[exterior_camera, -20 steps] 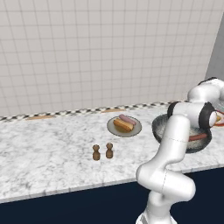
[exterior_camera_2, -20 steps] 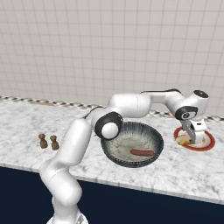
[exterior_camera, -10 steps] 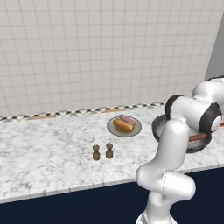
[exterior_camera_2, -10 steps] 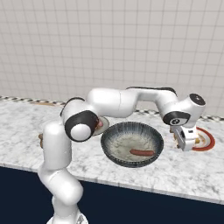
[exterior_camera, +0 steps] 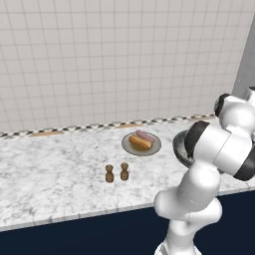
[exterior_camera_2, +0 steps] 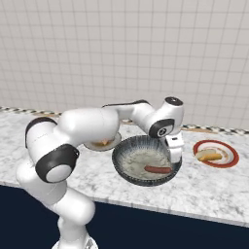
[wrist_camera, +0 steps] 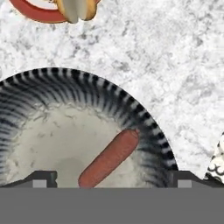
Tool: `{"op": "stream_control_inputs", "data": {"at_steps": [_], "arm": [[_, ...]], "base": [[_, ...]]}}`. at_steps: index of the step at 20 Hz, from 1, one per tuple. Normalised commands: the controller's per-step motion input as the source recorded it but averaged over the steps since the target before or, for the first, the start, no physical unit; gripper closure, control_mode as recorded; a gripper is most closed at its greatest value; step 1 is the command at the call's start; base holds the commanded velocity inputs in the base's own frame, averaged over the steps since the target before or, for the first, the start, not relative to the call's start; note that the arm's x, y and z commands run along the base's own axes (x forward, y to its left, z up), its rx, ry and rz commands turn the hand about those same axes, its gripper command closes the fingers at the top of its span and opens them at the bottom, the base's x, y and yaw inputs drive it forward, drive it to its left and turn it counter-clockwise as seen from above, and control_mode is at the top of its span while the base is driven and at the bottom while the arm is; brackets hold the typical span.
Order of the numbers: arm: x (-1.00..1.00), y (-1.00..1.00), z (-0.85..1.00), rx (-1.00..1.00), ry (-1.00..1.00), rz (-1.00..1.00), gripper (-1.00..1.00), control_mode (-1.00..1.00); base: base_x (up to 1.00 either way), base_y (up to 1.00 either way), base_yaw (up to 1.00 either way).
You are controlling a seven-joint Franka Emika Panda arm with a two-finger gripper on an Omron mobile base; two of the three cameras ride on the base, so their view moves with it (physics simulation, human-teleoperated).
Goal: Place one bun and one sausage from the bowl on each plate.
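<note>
Hovering empty and spread wide over the bowl (exterior_camera_2: 127, 167), your gripper (exterior_camera_2: 175, 154) needs to drop onto the last sausage (wrist_camera: 109, 158) lying inside it, then carry it to the red-rimmed plate (exterior_camera_2: 232, 158) beside the bowl, where a bun (exterior_camera_2: 210, 156) waits.

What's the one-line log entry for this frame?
gripper: open, over bowl | bowl: one sausage | red-rimmed plate: bun, no sausage | grey plate: bun plus sausage

The bowl (exterior_camera: 180, 147) was largely hidden behind the arm in the left base view. Beyond the bowl (wrist_camera: 65, 113), the red-rimmed plate (wrist_camera: 35, 13) and its bun (wrist_camera: 76, 8) were cut off by the hand view's top edge.
</note>
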Motion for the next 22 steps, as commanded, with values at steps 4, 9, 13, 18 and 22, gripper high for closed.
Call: {"op": "stream_control_inputs", "data": {"at_steps": [4,9,13,18,22], "arm": [[0.0,0.38,-0.39,0.31,0.11,-0.04,-1.0,-1.0],[-0.28,-0.02,-0.15,0.45,0.27,-0.13,-1.0,-1.0],[0.2,0.01,-0.01,0.01,0.05,-0.01,-1.0,-1.0],[0.07,0.03,-0.42,-0.01,0.0,-0.02,-1.0,-1.0],[0.35,0.08,-0.21,-0.01,0.0,-0.05,-1.0,-1.0]], "base": [[0.0,0.0,0.0],[0.0,0.0,0.0],[0.0,0.0,0.0],[0.0,0.0,0.0],[0.0,0.0,0.0]]}}
